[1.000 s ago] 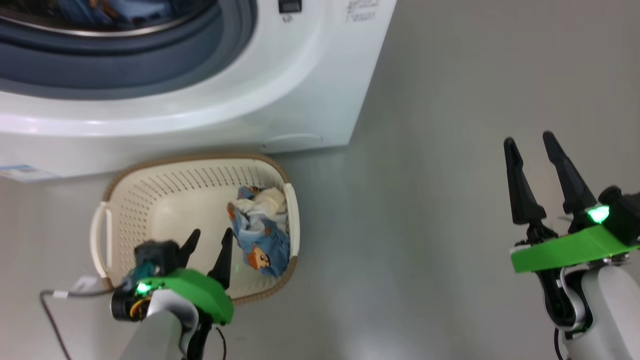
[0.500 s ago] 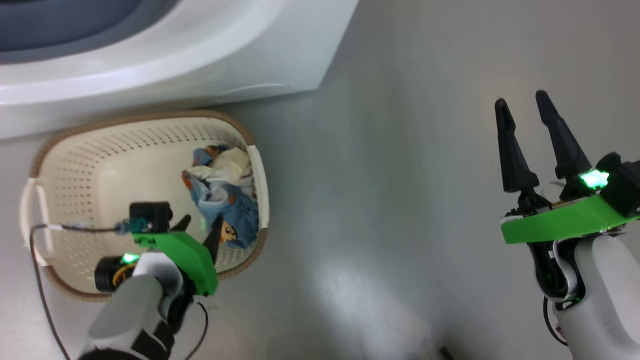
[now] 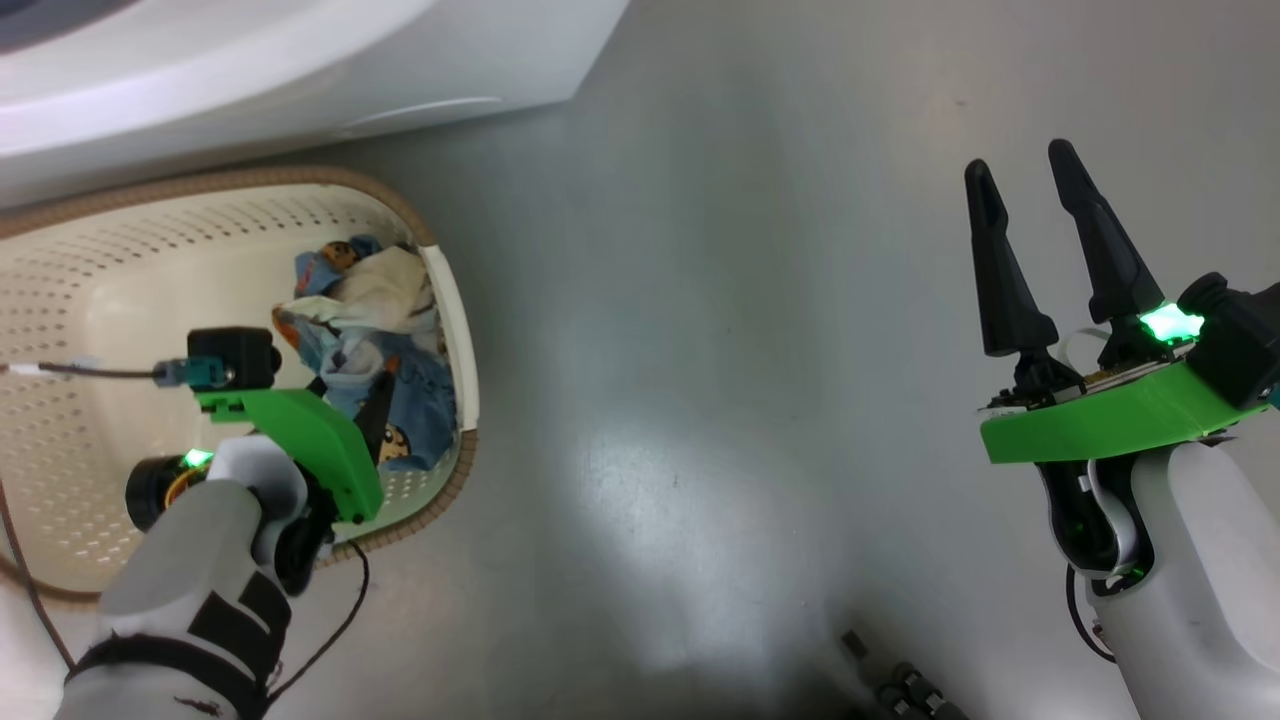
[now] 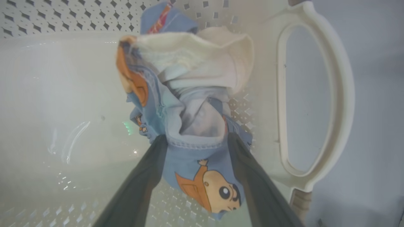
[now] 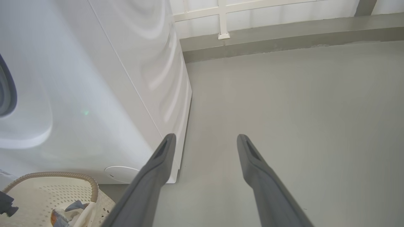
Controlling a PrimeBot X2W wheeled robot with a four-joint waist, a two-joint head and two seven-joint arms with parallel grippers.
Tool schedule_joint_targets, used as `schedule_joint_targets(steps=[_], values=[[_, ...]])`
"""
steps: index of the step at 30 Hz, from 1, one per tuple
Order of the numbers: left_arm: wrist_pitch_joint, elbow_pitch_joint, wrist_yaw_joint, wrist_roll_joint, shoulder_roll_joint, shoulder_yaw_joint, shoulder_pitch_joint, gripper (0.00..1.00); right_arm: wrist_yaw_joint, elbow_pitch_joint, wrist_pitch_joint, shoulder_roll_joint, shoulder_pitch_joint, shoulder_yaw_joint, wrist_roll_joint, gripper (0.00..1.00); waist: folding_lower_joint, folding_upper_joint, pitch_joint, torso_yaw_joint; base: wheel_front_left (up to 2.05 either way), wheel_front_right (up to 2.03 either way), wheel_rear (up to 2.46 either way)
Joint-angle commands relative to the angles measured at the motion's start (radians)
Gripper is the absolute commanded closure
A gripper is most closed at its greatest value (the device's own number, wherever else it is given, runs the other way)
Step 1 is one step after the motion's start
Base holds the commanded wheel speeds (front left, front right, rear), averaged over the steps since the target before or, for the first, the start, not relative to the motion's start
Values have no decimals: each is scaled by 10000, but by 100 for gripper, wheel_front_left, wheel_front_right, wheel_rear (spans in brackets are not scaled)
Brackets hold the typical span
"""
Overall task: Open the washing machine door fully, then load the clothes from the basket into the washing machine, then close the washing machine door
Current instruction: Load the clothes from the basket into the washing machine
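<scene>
The cream basket (image 3: 452, 300) stands on the floor in front of the white washing machine (image 3: 300, 60). Its bear-print blue and cream clothes (image 3: 370, 300) lie bunched against the right wall. My left gripper (image 3: 352, 398) reaches down into the basket. In the left wrist view, that gripper (image 4: 197, 138) is open, its two fingers straddling the blue clothes (image 4: 189, 104) beside the basket handle (image 4: 344, 94). My right gripper (image 3: 1020, 180) hangs open and empty over the floor at the right. The right gripper (image 5: 205, 138) points past the machine's side (image 5: 94, 94). The washing machine door is mostly out of view.
Grey floor (image 3: 700, 350) stretches between the basket and my right arm. A thin black cable (image 3: 330, 630) loops from my left wrist. Dark parts of my base (image 3: 900, 690) show at the bottom edge. A wall with a skirting ledge (image 5: 284, 34) stands behind the machine.
The head camera has swung down and right, so the machine and basket slid up and left. My left gripper went deeper into the basket, around the clothes. The right gripper stayed open.
</scene>
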Motion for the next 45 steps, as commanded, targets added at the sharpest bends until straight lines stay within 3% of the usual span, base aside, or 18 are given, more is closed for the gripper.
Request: schedule_joint_targets(steps=[1,14,15,17,18,30,45], values=[[87,-42,-49,-260,347,72,-64,0,44,-259,-78,4,113,216,-20,0,0,-1,239,-175,0,0,0],[186,237,-50,-1150,603,-884,-705,2,44,-322,-78,116,-55,422,6,0,0,-1,615,-453,0,0,0],[105,238,-50,-1196,630,-960,-741,38,44,-326,-78,118,-62,427,8,0,0,-1,625,-464,0,0,0],[31,271,-50,-1355,627,-1070,-768,90,44,-322,-78,114,-68,404,4,0,0,-1,611,-467,0,0,0],[1,270,-50,-1427,619,-1138,-773,100,44,-317,-78,112,-69,389,0,0,0,-1,593,-465,0,0,0],[-1243,208,-50,-2243,542,-1763,-404,100,44,-239,-78,12,63,245,-70,0,0,-1,-378,8,0,0,0],[-3042,-73,-50,-2672,713,-2434,947,100,44,148,-78,-297,950,77,-59,0,0,-1,-2929,1008,0,0,0]])
